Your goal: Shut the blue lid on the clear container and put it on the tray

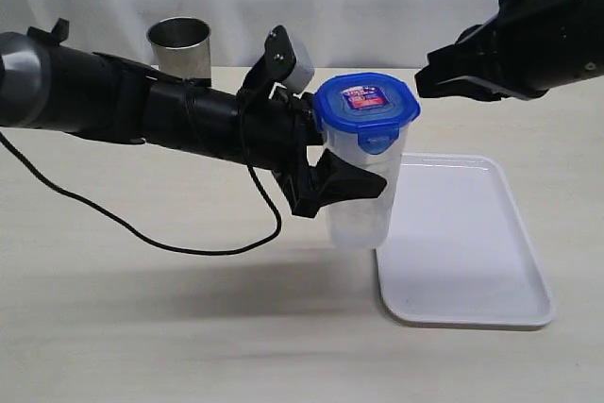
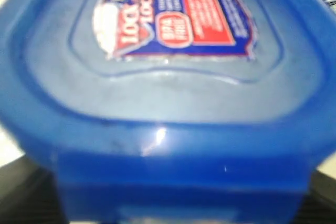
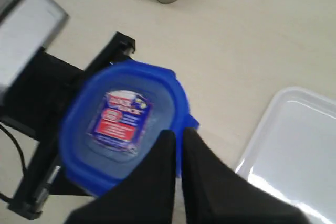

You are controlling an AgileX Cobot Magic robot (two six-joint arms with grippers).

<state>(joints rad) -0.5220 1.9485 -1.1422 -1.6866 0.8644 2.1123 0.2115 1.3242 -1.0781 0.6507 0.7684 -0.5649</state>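
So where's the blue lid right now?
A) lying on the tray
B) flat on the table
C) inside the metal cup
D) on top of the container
D: the lid sits on the container, which the left gripper holds.

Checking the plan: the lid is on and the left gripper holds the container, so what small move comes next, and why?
Probably the left gripper carries the clear container sideways over the tray. The blue lid sits on it with the front flap down, the container is beside the tray, not on it, and the shut right gripper hangs clear above.
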